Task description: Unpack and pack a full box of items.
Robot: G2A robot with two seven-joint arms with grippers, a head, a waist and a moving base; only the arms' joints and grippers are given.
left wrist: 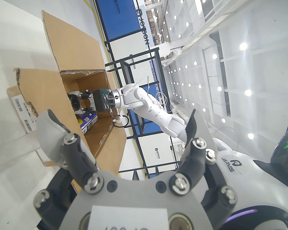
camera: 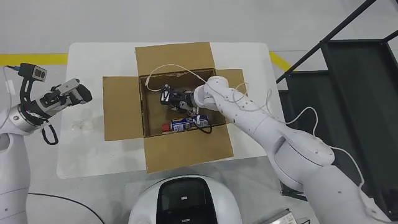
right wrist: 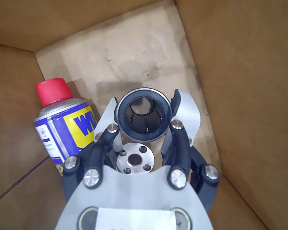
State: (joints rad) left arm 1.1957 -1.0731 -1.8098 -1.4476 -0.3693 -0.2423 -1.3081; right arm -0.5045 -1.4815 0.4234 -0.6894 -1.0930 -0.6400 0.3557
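Top view showed an open cardboard box point(camera: 124, 109) in the middle of the white tabletop point(camera: 93, 62), all four flaps folded outward. The right arm reached into the box from the robot's right side, with the right claw point(camera: 176, 98) low inside it. Seen from the right wrist, that claw was opening around a black cylindrical bearing point(right wrist: 146, 137), one finger at each side of its barrel and its hollow end facing the camera. A silver flange point(right wrist: 134, 160) with small holes sat between the fingers closer to the wrist; whether it was joined to the bearing could not be told. A blue and yellow spray can point(right wrist: 62, 130) with a red cap point(right wrist: 53, 90) lay on its side on the box floor, just beside the claw and against the box wall nearest the robot. The left claw point(left wrist: 121, 117) hung above the left part of the tabletop, apart from the box, its fingers spread wide with nothing between them.
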